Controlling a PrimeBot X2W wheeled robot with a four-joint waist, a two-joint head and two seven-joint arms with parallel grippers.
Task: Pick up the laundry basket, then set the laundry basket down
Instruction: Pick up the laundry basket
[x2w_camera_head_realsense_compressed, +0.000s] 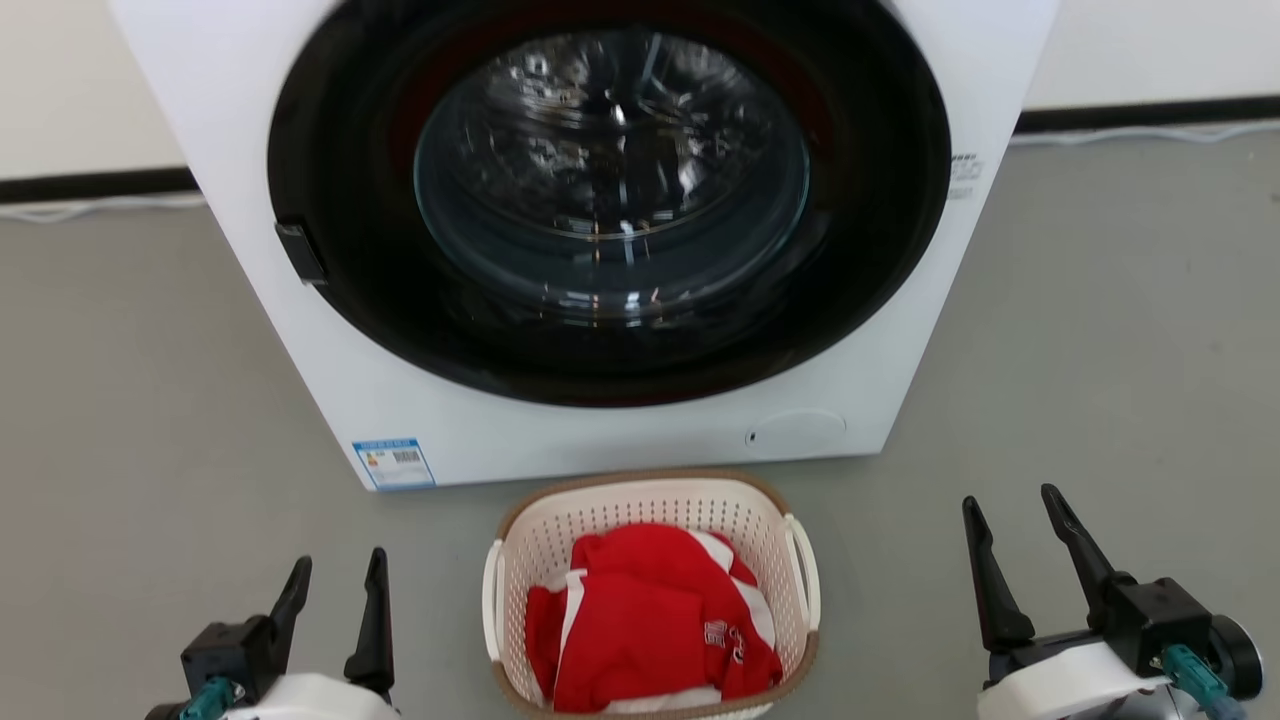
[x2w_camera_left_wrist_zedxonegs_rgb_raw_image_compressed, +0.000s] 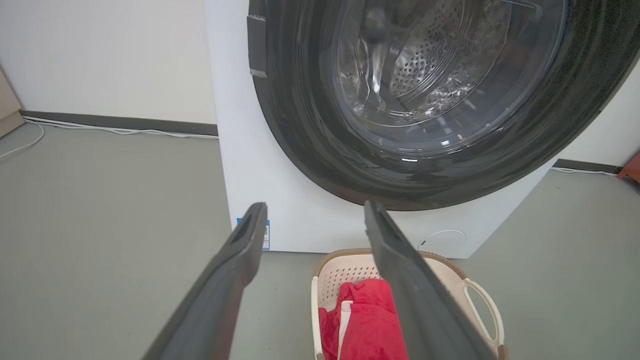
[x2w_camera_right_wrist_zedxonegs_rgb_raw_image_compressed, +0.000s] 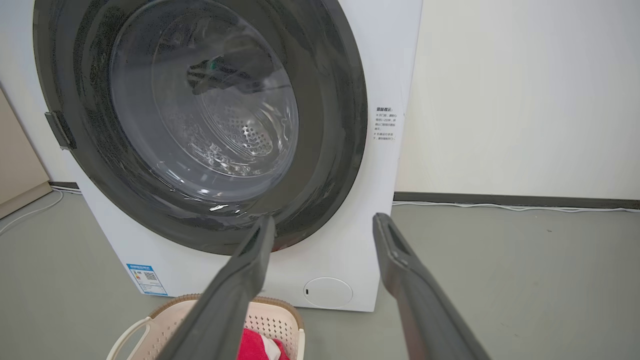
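basket (x2w_camera_head_realsense_compressed: 620, 512) is cream plastic full of little holes, matt, with a brown woven-look rim; the cloth (x2w_camera_head_realsense_compressed: 640, 620) in it is soft red fabric. washer (x2w_camera_head_realsense_compressed: 600, 440) has a smooth glossy white shell, shiny glass door (x2w_camera_head_realsense_compressed: 610, 170), punched metal drum (x2w_camera_left_wrist_zedxonegs_rgb_raw_image_compressed: 425, 65); floor (x2w_camera_head_realsense_compressed: 150, 400) is matt grey

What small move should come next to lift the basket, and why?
Probably bring both open grippers inward toward the side handles: the left gripper and right gripper stand wide of the laundry basket, touching nothing, and it sits on the floor before the washer.
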